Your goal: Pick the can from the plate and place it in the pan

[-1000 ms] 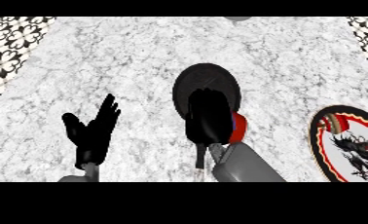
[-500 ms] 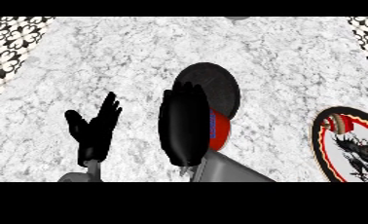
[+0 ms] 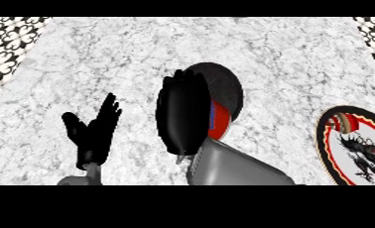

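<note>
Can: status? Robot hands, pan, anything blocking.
Right robot hand curled round the can, over the pan. Left robot hand open, resting at lower left. Plate at right edge. Nothing visible blocking.

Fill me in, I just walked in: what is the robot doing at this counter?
The right hand holds a red and blue can over the black pan on the marble counter; the hand hides most of the can and much of the pan. The plate it came from lies at the right edge. The left hand rests open at lower left.
</note>
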